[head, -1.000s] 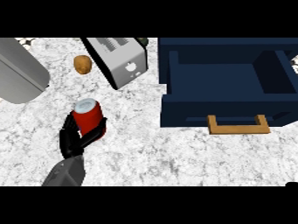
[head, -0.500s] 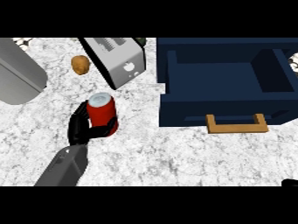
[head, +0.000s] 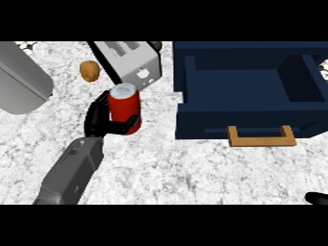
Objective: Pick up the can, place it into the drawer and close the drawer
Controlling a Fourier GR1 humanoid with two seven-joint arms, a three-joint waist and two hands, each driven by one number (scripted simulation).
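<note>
Since the earlier frames the can (head: pixel 124 108) has travelled right and farther from the robot, carried by the left hand (head: pixel 99 121), and it now sits just near of the toaster (head: pixel 136 65) instead of out over the bare counter (head: pixel 181 168).

Head view: the left hand is curled round the red can's lower body from its left side, dark fingers wrapping the near face. The silver lid leans slightly toward the far side. Whether its base is off the counter cannot be told for sure, though it looks raised. The navy drawer (head: pixel 255 122) stands open to the right, its hollow showing nothing inside, and its wooden handle (head: pixel 261 138) points toward the robot. A potato (head: pixel 89 70) lies far left of the can, with a grey metal vessel (head: pixel 10 77) beyond it at the left edge. Only a sliver of the right hand (head: pixel 327 198) shows at the near right corner, and its state cannot be told.

The likely trouble is the toaster's near corner, which is close to the can's top, so a swing to the right that drifts far could clip it. The drawer's left wall is the next edge, and a low carry would knock the can against it. Open counter lies near and right, giving a free path along the drawer's front
</note>
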